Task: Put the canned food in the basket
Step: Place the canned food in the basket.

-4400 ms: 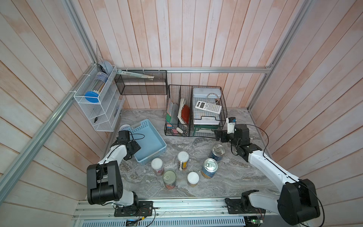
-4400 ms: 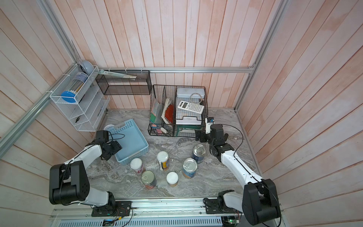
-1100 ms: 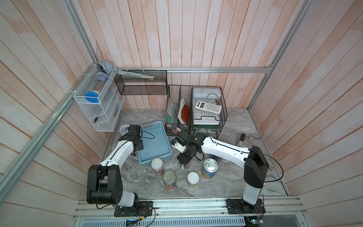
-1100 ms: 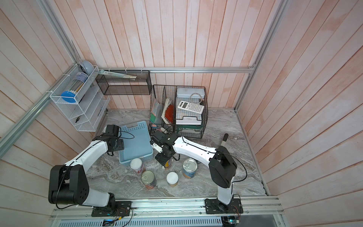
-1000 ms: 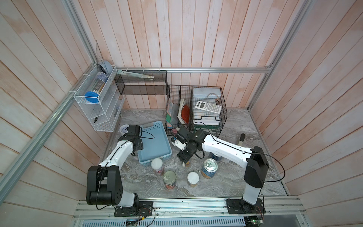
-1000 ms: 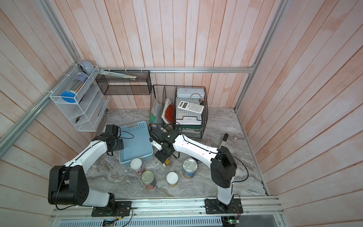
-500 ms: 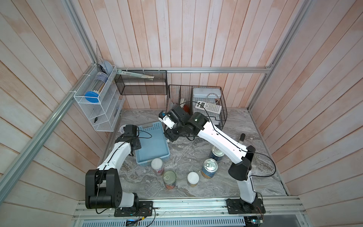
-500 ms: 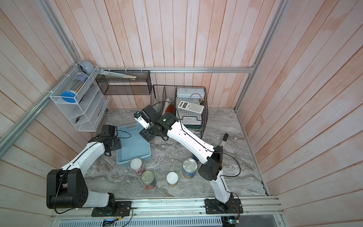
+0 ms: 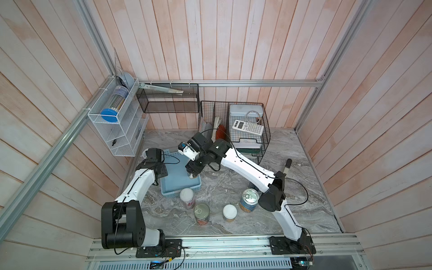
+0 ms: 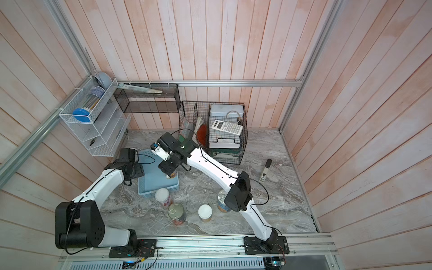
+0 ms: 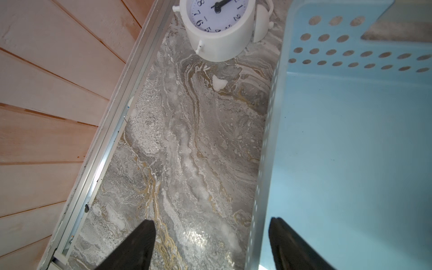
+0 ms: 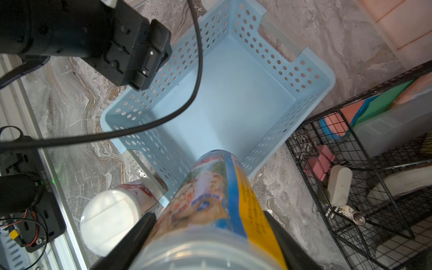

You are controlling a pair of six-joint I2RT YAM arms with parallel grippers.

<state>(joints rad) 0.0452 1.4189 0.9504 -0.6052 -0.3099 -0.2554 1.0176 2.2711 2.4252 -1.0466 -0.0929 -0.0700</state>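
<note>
Jar point(image 12: 210, 187) held over basket point(image 12: 301, 77): 3 jars, 2 cans, 1 basket seen.
Right gripper point(image 12: 209, 216) jaws clamp its lid end; left gripper point(image 11: 210, 221) spread astride basket wall. Near basket: pink jar point(image 9: 187, 195), yellow jar point(image 9: 229, 211), red can point(image 9: 201, 211), blue can point(image 9: 249, 198).

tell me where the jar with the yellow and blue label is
The jar is held in the right gripper, hanging over the light blue basket near the corner beside the white-lidded jar on the table, as the right wrist view shows.
</note>
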